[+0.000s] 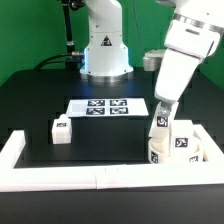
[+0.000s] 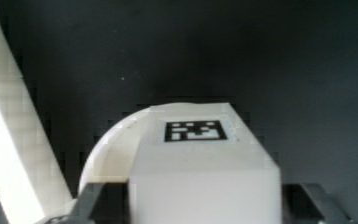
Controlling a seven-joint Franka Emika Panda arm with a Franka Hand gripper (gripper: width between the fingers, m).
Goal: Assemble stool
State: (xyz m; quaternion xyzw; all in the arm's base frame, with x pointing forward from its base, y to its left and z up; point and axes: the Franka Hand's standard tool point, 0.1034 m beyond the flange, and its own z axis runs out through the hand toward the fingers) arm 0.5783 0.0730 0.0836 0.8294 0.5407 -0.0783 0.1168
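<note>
Item, nearest in the exterior view: border rail [image 1: 60, 178], white, running along the front edge of the bench [image 1: 35, 100] and turning up both ends. Item: seat [image 1: 190, 150], white, tucked in the rail's corner at five o'clock of the frame, a tag on its facing side; its socket holes cannot be made out. Item: hand [image 1: 162, 118], clenched on one leg [image 1: 158, 142], which the wrist view shows filling the gap between the two dark fingers [image 2: 98, 200], tag face towards that camera. The leg's long axis stands close to upright, its lower end just beside the seat or touching it; which cannot be told. The seat's bulk lies at about five o'clock from the hand, so the coming move looks like a short shift that way and a straight descent along the leg's axis. Item: loose leg [image 1: 60, 131], at nine o'clock from the hand, well apart. Item: marker board [image 1: 107, 107], flat, at ten o'clock. Item, farthest: robot base [image 1: 105, 55], at twelve o'clock.
</note>
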